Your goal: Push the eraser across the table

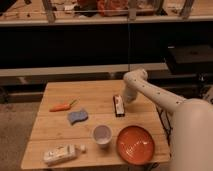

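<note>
The eraser (118, 106) is a small narrow dark block with a pale reddish-white top. It lies on the light wooden slat table (95, 90), right of centre. My white arm reaches in from the lower right. My gripper (127, 98) hangs low over the table just right of the eraser's far end, close beside it or touching it.
An orange carrot (62, 106) and a wavy blue sponge (77, 116) lie to the left. A white cup (102, 134) and an orange plate (135, 144) sit near the front. A white bottle (61, 154) lies at the front left corner. Dark shelving stands behind the table.
</note>
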You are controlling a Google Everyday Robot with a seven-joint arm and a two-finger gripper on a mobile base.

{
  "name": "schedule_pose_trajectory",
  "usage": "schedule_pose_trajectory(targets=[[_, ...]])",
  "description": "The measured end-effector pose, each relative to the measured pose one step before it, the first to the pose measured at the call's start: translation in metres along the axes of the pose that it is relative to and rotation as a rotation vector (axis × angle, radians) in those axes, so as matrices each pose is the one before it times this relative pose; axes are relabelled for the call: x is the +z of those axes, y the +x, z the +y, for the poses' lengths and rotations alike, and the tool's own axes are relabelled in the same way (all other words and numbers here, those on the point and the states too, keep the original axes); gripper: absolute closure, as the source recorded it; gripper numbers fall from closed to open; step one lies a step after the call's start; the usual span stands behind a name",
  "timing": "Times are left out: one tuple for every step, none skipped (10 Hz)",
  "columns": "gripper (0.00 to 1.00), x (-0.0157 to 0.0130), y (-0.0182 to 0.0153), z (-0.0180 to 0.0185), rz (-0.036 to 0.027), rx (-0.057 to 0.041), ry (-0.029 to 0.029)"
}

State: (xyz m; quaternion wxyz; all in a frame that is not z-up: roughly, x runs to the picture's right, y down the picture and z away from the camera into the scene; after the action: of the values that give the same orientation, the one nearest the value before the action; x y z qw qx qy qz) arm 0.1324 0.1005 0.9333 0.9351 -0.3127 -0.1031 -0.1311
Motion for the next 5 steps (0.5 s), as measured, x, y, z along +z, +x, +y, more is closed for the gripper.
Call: schedule_pose_trajectory(targets=[[1.0, 0.00095, -0.01076, -0.00136, -0.0076, -0.01041, -0.00545], [1.0, 0.00061, -0.01118, -0.00261, -0.00807, -0.0121, -0.00279], [1.0, -0.00108, -0.00689, -0.00246, -0.0071, -0.0081, 0.00154], [1.0, -0.00287, -0.00527, -0.00151, -0.00592, -0.01062, 0.00184], [1.0, -0.00147, -0.00195, -0.00033, -0.00141, -0.00534, 0.0014]])
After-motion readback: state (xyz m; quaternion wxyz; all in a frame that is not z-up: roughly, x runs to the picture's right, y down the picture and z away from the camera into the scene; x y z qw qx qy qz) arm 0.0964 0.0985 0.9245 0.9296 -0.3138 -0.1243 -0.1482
